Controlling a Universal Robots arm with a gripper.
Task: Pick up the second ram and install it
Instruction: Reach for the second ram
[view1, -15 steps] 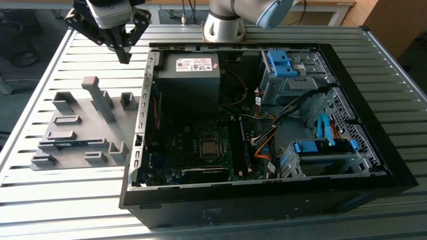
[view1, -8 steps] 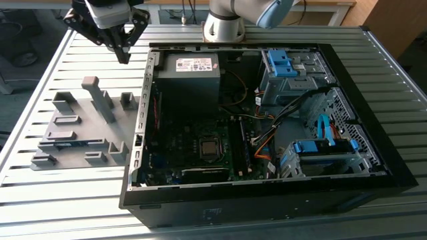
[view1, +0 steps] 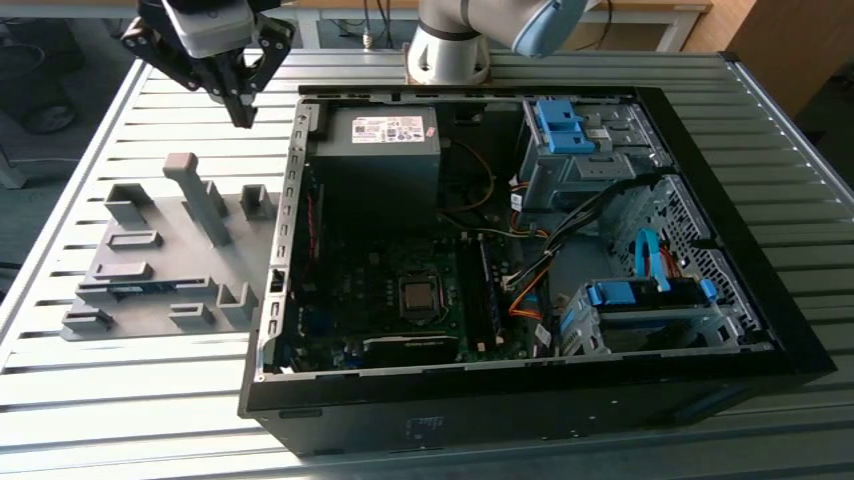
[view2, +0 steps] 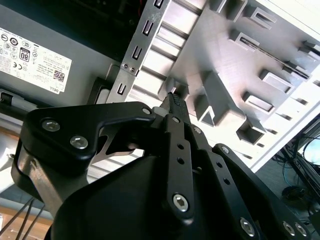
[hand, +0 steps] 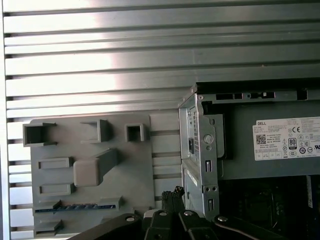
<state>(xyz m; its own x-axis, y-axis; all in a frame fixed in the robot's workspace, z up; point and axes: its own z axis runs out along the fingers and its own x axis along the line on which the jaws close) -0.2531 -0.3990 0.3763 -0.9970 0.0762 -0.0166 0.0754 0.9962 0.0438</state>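
The second ram (view1: 134, 290) is a slim blue-green strip lying in a low slot of the grey fixture plate (view1: 174, 285), near the plate's front end at the exterior view's left. In the first wrist view the ram (hand: 75, 206) shows as a blue edge in that slot of the plate (hand: 140, 170). My gripper (view1: 244, 118) hangs above the table behind the plate's far end, beside the case's back left corner, well apart from the ram. Its fingertips (view2: 174, 97) meet, shut on nothing, and also show in the first wrist view (hand: 172, 192).
An open black computer case (view1: 534, 400) lies to the right of the plate, with a grey power supply (view1: 380, 135), a motherboard (view1: 387, 290), cables and blue drive brackets (view1: 561, 125) inside. Upright grey blocks (view1: 200, 195) stand on the plate. The robot base (view1: 447, 50) is behind the case.
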